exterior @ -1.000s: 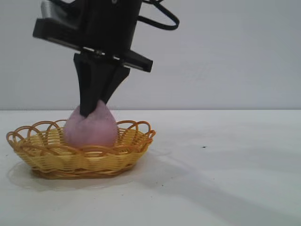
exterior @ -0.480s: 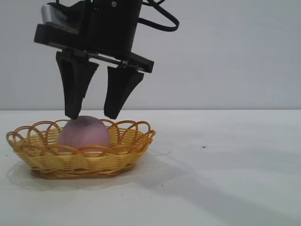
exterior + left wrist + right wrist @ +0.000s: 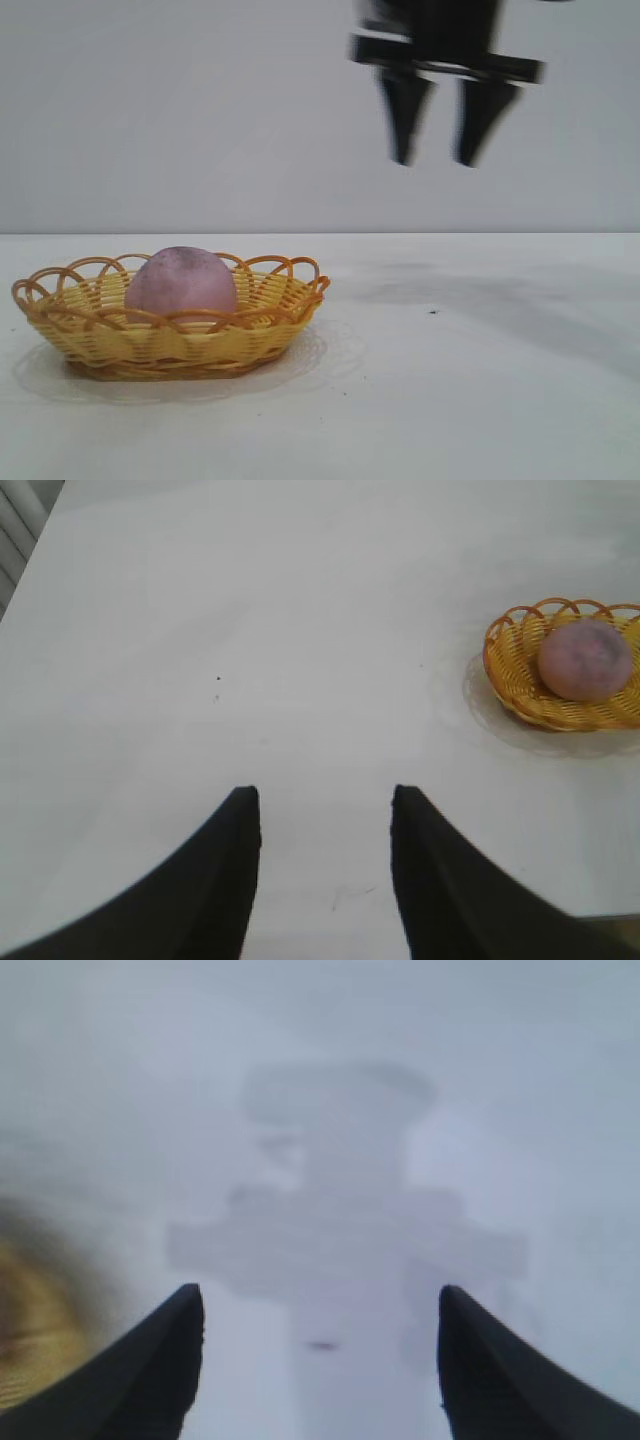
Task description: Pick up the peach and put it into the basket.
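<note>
So your right claw (image 3: 434, 160) is hanging up high over the bare surface (image 3: 480, 380), well off to the right of the basket (image 3: 170, 345) in the exterior view, and not touching a thing. Its two dark fingers (image 3: 402, 130) point straight down with a clear gap between them, so it's open and empty. From its own wrist view the right claw (image 3: 318, 1292) looks spread wide, with only the pale surface and the claw's own shadow below it, plus a smeary yellow patch at the edge that's probably the basket, but you can't really tell. The peach (image 3: 182, 280) is sitting in the basket, about the middle and a touch toward the left end as the exterior view has it. Its rounded top pokes up above the looped orange rim. The basket rests flat on the surface and nothing else is in it. Your left claw (image 3: 325, 792) only shows in its own wrist view. It's open to a moderate gap, holding nothing, over bare surface, with the basket (image 3: 515, 675) and the peach (image 3: 585, 660) inside it well away from the fingertips. There's a tiny dark speck (image 3: 432, 312) on the surface to the right of the basket.
</note>
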Motion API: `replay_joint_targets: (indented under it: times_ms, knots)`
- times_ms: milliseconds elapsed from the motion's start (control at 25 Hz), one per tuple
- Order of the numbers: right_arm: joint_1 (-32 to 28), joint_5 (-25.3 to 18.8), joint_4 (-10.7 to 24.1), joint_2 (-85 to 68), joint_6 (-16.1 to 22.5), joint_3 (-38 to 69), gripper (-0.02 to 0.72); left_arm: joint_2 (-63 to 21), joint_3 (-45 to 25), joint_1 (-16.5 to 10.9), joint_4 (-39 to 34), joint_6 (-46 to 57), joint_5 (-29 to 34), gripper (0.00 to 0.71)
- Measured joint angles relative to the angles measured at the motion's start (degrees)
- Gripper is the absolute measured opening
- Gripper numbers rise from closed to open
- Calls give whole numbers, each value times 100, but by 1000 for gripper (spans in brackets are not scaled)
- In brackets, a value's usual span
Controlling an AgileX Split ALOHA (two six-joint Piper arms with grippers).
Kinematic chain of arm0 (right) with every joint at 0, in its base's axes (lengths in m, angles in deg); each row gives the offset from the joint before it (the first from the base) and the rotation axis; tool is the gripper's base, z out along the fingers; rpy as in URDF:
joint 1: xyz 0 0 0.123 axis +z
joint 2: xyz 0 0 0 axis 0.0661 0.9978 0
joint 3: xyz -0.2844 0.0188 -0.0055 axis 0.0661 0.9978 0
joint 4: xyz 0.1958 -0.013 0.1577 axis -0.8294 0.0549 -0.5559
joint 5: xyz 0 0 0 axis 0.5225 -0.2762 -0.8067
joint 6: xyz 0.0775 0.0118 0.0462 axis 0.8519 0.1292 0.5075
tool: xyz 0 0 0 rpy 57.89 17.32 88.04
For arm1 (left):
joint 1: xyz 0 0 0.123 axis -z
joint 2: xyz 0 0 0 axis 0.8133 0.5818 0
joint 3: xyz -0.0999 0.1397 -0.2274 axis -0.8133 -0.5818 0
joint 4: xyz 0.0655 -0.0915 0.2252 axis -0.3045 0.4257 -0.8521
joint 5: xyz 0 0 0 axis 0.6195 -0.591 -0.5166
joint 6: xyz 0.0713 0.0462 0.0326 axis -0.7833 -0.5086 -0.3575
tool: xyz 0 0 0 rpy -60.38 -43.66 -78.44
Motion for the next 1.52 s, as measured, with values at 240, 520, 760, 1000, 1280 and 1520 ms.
replay_joint_targets:
  times_ms: [240, 520, 760, 1000, 1280, 1520]
  knots:
    - [-532, 39, -11, -43, 94, 61, 432, 0, 0, 0, 0, 0, 0, 274]
    - [-649, 393, -10, -1749, 118, 1028, 432, 0, 0, 0, 0, 0, 0, 274]
    - [-639, 772, 105, -4510, 146, 3837, 432, 0, 0, 0, 0, 0, 0, 274]
    - [-639, 68, 186, -6102, 251, 5071, 378, 0, 0, 0, 0, 0, 0, 274]
    - [-639, -341, 219, -7618, 280, 5739, 383, 0, 0, 0, 0, 0, 0, 274]
    - [-639, -370, 228, -8615, 252, 6306, 383, 0, 0, 0, 0, 0, 0, 274]
